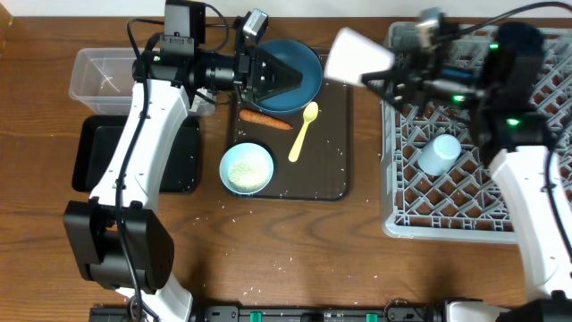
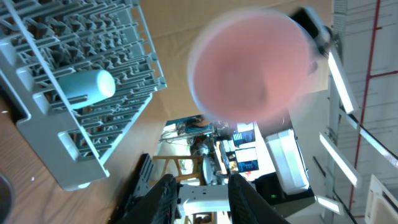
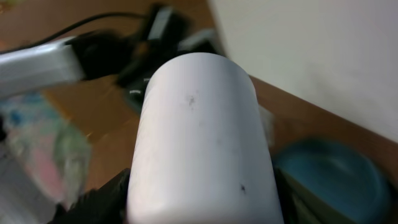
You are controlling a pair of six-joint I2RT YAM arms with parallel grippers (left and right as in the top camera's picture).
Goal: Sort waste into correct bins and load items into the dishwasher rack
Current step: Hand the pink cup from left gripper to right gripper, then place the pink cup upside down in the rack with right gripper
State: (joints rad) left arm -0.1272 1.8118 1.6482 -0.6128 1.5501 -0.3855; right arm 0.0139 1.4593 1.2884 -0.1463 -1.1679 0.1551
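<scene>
My right gripper (image 1: 386, 79) is shut on the pink cup (image 1: 357, 55), holding it in the air between the dark brown tray and the dishwasher rack (image 1: 465, 179). In the right wrist view the cup (image 3: 199, 137) fills the space between the dark fingers (image 3: 99, 199). My left gripper (image 1: 279, 77) hovers over the dark blue plate (image 1: 308, 67), open and empty; its fingers (image 2: 163, 198) stand apart. A small light blue cup (image 1: 440, 154) lies in the rack. On the tray lie the carrot (image 1: 265, 120), the yellow spoon (image 1: 304, 131) and the light blue bowl (image 1: 247, 168) holding rice.
The dark brown tray (image 1: 335, 170) lies at the centre. At the left are the clear tub (image 1: 94, 76) and the black tray (image 1: 94, 156), partly under my left arm. The table in front is bare.
</scene>
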